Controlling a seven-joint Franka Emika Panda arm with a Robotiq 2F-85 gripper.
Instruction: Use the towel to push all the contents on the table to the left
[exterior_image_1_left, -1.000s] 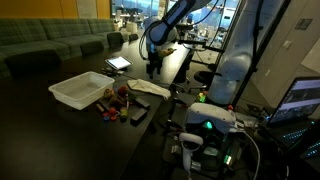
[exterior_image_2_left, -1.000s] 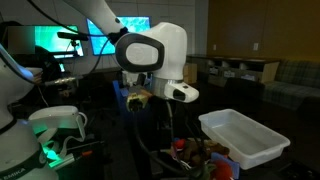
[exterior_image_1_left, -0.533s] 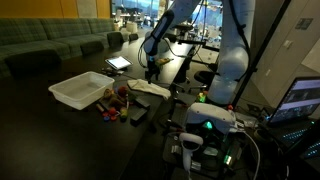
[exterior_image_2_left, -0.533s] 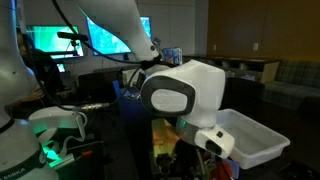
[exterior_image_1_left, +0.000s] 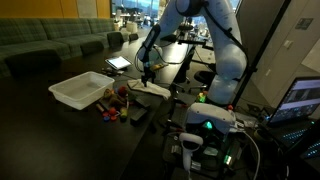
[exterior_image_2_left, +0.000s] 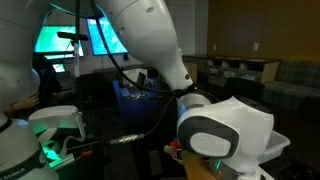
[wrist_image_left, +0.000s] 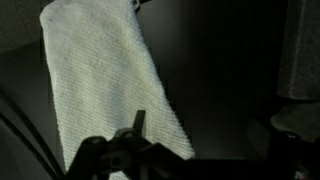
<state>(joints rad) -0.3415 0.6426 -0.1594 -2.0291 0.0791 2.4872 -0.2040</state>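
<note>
Towel (wrist_image_left: 105, 75): pale, ribbed knit, oblong, flat on dark table (wrist_image_left: 230, 60).

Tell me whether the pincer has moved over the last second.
Yes. In an exterior view the pincer has dropped lower and shifted slightly toward the white bin, and now sits close over the towel.

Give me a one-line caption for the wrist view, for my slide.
Wrist view: a pale woven towel lies spread out on the dark table, directly below the camera.
</note>
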